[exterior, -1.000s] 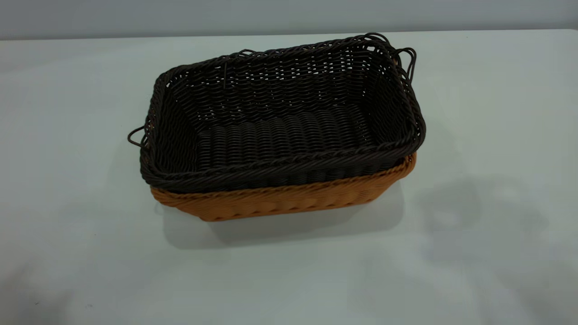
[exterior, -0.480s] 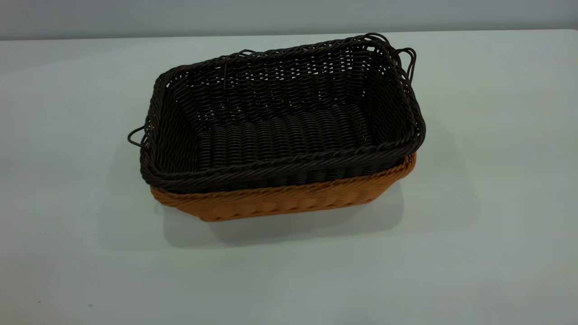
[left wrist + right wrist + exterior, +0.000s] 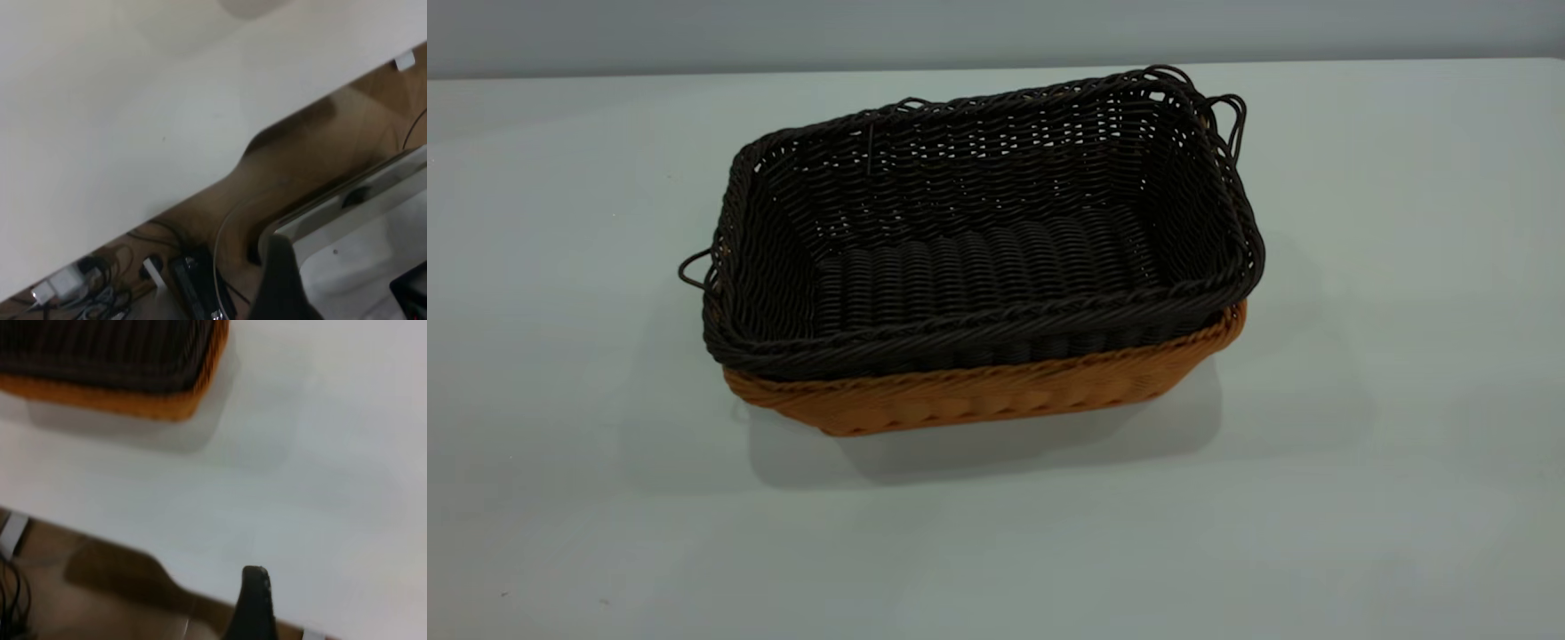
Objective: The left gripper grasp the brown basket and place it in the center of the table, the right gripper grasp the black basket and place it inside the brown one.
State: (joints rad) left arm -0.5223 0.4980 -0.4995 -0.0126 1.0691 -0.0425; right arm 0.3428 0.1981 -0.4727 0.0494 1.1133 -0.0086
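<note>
We find the dark woven wicker basket [image 3: 996,267] nested inside the orange-tan wicker basket [image 3: 978,396] mid-counter [image 3: 1360,498], nearer its far edge; finger states we cannot tell.

1. brown basket [image 3: 996,400]: interior and most of its walls hidden by the black basket [image 3: 978,267] nested inside; only a lower band shows.
2. both baskets, right wrist view: cut off by the picture's edge, blurred.
3. left gripper [image 3: 283,283]: one dark blurred finger only, the rest out of frame; state cannot be told.
4. right gripper [image 3: 253,603]: single fingertip, cut off likewise.
5. cables [image 3: 100,283] below the table [image 3: 133,120] edge: blurred, indistinct.
</note>
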